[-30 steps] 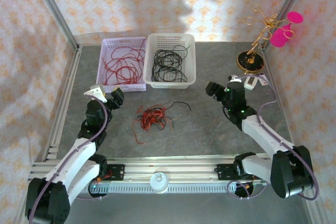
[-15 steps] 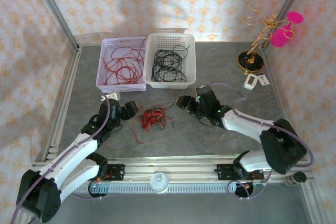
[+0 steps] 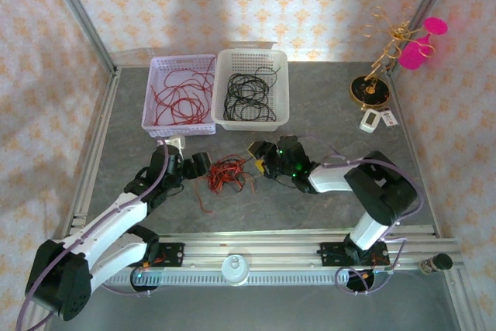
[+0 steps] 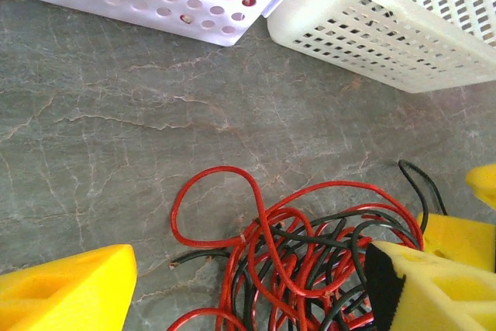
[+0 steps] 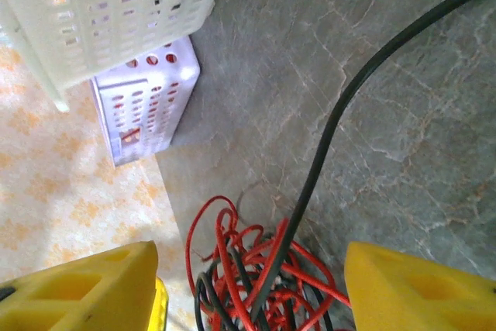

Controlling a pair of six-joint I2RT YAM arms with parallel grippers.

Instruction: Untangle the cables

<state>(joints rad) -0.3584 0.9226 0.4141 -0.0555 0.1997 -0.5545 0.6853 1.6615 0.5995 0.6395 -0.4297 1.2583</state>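
The cables (image 3: 227, 172) are seen as a small clump of thin red and black wires, looped and curled through one another. They are laid on the grey table (image 3: 325, 106), near the lilac basket (image 3: 180, 57) and the white basket (image 3: 252, 53). One black strand is stretched away from the clump. The clump is flanked by the left gripper (image 3: 194, 165) and the right gripper (image 3: 260, 154). Both pairs of yellow fingers are spread wide, with wires lying between them, unclamped.

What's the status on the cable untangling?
Both hands open: left hand left of the cables, right hand right of them. Cables tangled on the table, red and black. Lavender basket and white basket behind, clear of them.
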